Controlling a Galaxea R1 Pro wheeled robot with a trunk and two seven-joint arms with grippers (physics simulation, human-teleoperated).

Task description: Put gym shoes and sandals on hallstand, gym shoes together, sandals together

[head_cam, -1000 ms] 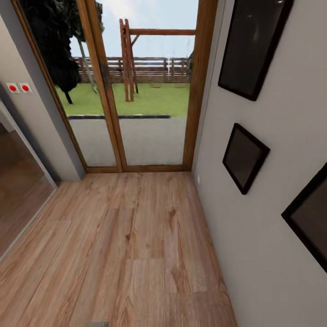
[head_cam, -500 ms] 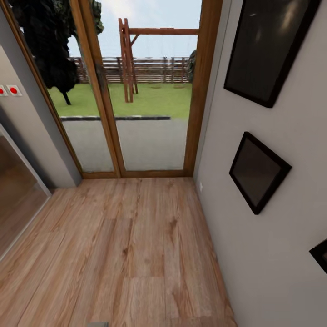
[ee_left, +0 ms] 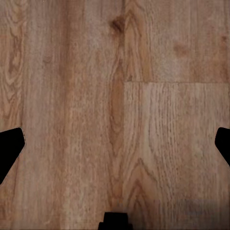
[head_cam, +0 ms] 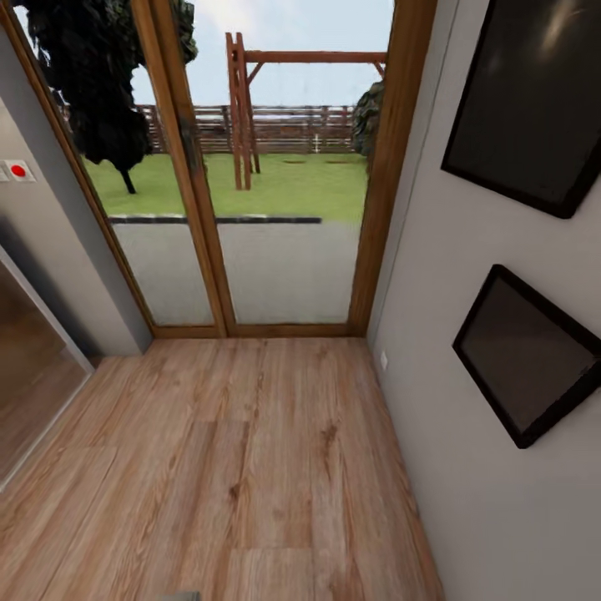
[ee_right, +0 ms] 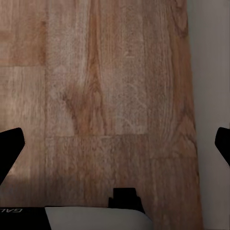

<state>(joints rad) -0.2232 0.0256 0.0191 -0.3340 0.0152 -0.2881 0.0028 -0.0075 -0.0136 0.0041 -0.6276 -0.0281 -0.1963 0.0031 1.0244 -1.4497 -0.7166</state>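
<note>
Near: left gripper (ee_left: 115,143) and right gripper (ee_right: 115,143), both spread wide w/ nothing held, over light-brown wood-plank corridor floor (head_cam: 250,467). Far: wood-framed glass door (head_cam: 275,209); right, black frames (head_cam: 526,355) on wall. Shoes, hallstand not visible; direction from either gripper can't be judged.

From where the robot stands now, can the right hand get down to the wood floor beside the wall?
Probably yes. The right hand hangs open over bare wood floor, with the wall alongside, and nothing lies between its fingers and the planks. How far down it must go cannot be judged.
</note>
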